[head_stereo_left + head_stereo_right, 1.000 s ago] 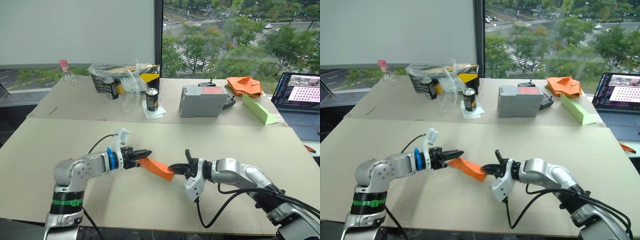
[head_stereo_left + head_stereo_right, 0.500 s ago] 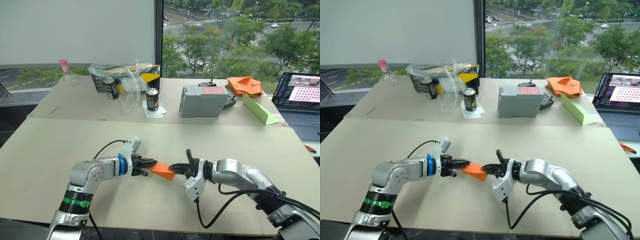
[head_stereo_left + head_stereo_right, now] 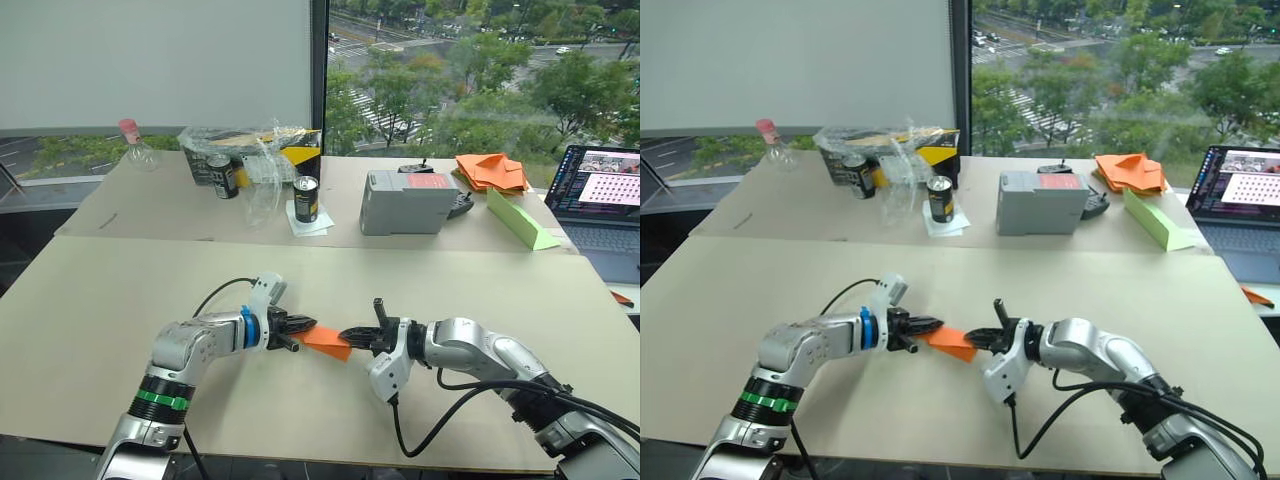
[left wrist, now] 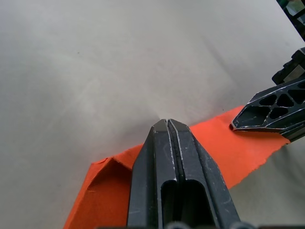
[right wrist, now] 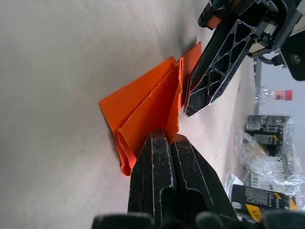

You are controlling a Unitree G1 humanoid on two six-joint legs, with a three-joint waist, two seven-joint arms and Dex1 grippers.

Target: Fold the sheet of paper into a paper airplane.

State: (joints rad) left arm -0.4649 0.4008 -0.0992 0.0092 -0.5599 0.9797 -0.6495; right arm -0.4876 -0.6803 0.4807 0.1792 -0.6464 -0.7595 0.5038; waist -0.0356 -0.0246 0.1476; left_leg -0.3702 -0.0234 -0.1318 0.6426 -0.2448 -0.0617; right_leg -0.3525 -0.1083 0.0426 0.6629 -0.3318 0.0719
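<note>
Already folded small, the sheet of paper (image 3: 327, 339) hung pinched between your left gripper (image 3: 300, 328) and right gripper (image 3: 352, 334) — both clamped on opposite ends; thin, limp, tearable — you gripped the creased edges.

**Two pale tables, the clutter on the far one**

You have a beige near table (image 3: 120, 300) butted against a far table (image 3: 130, 210). On the far one you see a clear bottle (image 3: 133, 148), a plastic-wrapped yellow-and-black box (image 3: 262, 152), two dark cans (image 3: 221, 176) (image 3: 305, 198), a grey box (image 3: 407, 201), a heap of orange paper pieces (image 3: 489, 171), a light-green paper wedge (image 3: 518, 220) and a laptop (image 3: 603, 208).
</note>
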